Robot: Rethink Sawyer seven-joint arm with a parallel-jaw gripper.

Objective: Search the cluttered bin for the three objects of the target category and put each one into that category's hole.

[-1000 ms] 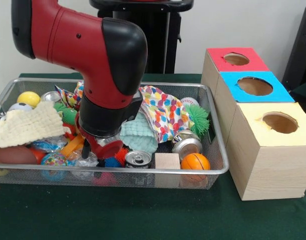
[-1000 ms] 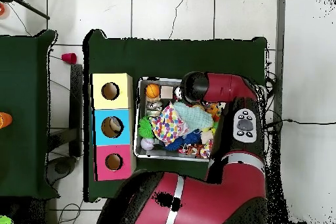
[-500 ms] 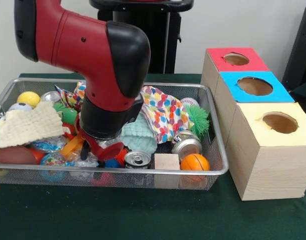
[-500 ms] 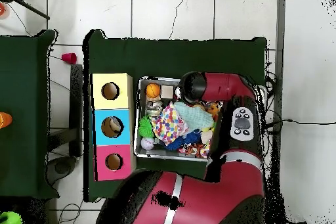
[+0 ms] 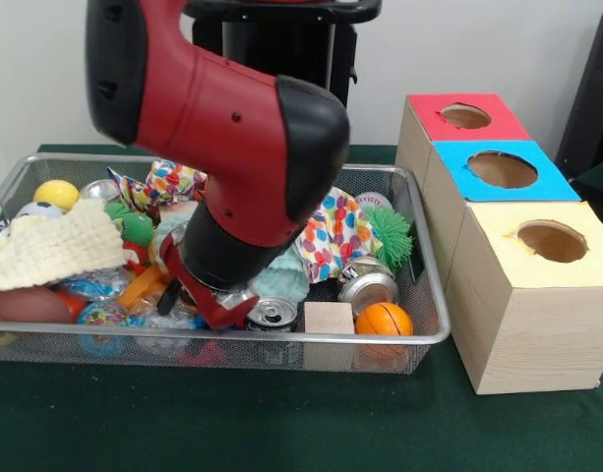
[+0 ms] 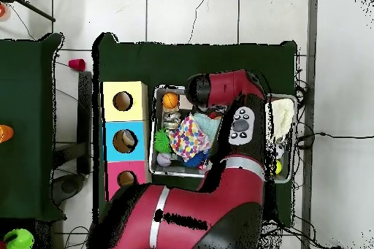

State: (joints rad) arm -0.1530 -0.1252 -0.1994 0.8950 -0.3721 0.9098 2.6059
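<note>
Robotics lab, red arm (image 5: 232, 128) over green-clothed table (image 5: 281, 423), wire bin (image 5: 419, 334) of mixed test clutter, three wooden boxes (image 5: 517, 315) with colour-coded holes, pale tiled floor (image 6: 219, 12), loose cables (image 6: 329, 135)

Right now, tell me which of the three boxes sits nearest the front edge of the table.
The yellow-topped box. In the front view it is closest to the camera; the blue-topped box sits behind it, the red-topped box farthest back.

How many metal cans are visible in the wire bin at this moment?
3. One can stands upright at the bin's front edge beside the wooden block, one can lies behind the orange ball, one can at the back left. Clutter may hide others.
</note>
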